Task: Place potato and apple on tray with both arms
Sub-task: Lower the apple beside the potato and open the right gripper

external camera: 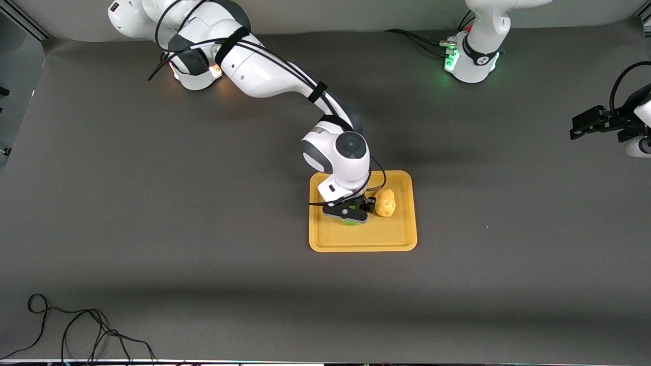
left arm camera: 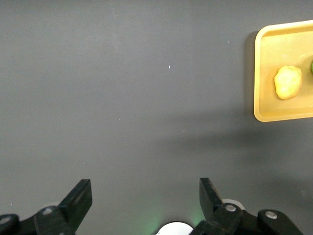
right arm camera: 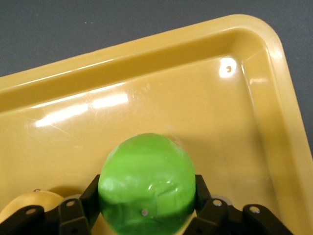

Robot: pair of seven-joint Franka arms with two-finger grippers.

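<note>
Near the middle of the dark table (external camera: pixel 152 203) lies the tray (external camera: pixel 376 239), a flat orange-yellow rectangle with rounded corners and a low raised rim. It holds two things. The potato (external camera: pixel 385 203), pale yellow and lumpy, rests on the tray floor in the half toward the left arm's end of the table, clear of the rim. Just beside it, toward the right arm's end, is the apple (external camera: pixel 351 222), of which only a green sliver shows in the front view under the black gripper.

Reaching down from its base at the right arm's end, the right arm brings the right gripper (external camera: pixel 350 212) low over the tray. In the right wrist view the apple (right arm camera: pixel 146 183) fills the space between the two fingers (right arm camera: pixel 203 188), which press against its sides, so the gripper is closed around the fruit. Whether the apple touches the tray floor cannot be told. The rim and a rounded corner of the tray (right arm camera: pixel 274 44) curve around it, and a bit of the potato (right arm camera: pixel 29 203) shows at the edge of that view.

Well apart from the tray, the left gripper (external camera: pixel 592 122) waits over bare table at the left arm's end. Its fingers (left arm camera: pixel 78 200) stand wide apart, holding nothing, and the left wrist view shows the tray (left arm camera: pixel 261 73) with the potato (left arm camera: pixel 287 82) in it.
</note>
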